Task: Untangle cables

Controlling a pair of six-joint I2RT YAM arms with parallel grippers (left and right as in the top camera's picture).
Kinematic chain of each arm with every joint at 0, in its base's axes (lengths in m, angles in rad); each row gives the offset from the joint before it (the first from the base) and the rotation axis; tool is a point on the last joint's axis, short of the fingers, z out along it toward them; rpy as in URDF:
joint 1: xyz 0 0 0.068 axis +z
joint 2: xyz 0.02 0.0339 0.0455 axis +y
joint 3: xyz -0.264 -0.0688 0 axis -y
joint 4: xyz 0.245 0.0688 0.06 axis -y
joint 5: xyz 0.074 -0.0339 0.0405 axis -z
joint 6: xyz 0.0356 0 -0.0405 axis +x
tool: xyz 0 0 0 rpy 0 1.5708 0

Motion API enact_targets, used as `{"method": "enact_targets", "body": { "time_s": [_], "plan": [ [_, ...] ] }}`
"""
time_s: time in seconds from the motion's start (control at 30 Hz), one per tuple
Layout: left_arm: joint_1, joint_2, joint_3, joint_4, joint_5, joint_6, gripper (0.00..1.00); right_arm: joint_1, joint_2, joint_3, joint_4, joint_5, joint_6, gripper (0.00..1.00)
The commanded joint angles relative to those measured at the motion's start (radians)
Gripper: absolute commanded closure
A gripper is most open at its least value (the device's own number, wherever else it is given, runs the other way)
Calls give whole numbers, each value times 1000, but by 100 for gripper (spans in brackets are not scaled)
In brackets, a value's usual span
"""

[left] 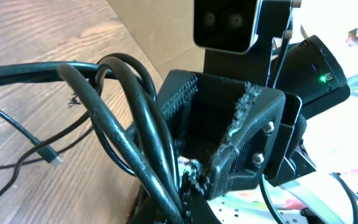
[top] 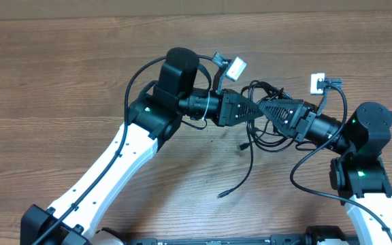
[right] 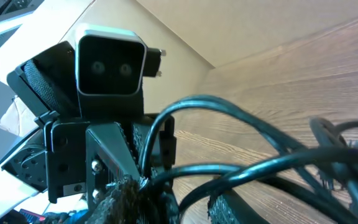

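A knot of thin black cables (top: 269, 131) is held up over the table between my two grippers, which meet tip to tip. One loose end (top: 224, 194) trails toward the front, and a small plug (top: 240, 145) hangs above the wood. My left gripper (top: 255, 113) reaches in from the left and is shut on the cables (left: 135, 124), which run down into its jaws (left: 182, 202). The right gripper (top: 263, 107) faces it from the right. In the right wrist view its fingers (right: 126, 199) stand apart on either side of the cables (right: 247, 168), with wood showing in the gap of the right gripper (right: 179, 205).
The wooden table (top: 60, 82) spreads wide to the left and front. Thick black arm wiring loops over the left arm (top: 136, 78) and beside the right arm (top: 303, 170). The two white-faced wrist cameras (top: 237, 67) (top: 317, 83) sit just behind the knot.
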Motion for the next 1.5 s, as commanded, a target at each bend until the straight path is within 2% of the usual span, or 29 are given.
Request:
{"method": "enact_targets", "body": {
  "time_s": [0.0, 0.1, 0.37, 0.47, 0.53, 1.2, 1.33, 1.47],
  "plan": [
    [-42, -14, 12, 23, 170, -11, 96, 4, 11, 19, 8, 47, 3, 67],
    [-42, -14, 12, 23, 183, -11, 96, 4, 11, 19, 19, 47, 3, 73],
    [-41, -14, 12, 74, 259, -11, 96, 4, 11, 19, 21, 63, 3, 73],
    [-39, -14, 12, 75, 256, -11, 96, 4, 11, 19, 20, 61, 3, 83],
    [-32, -14, 12, 75, 248, -10, 96, 4, 11, 19, 19, 56, 5, 96],
    [203, -14, 12, 67, 229, -4, 96, 3, 10, 19, 21, 32, 26, 96],
    [209, -14, 12, 50, 229, 56, 96, 3, 10, 20, 39, 14, 27, 96],
    [207, -14, 12, -49, 201, 158, 96, 3, 10, 20, 134, -27, 93, 96]
  ]
}}
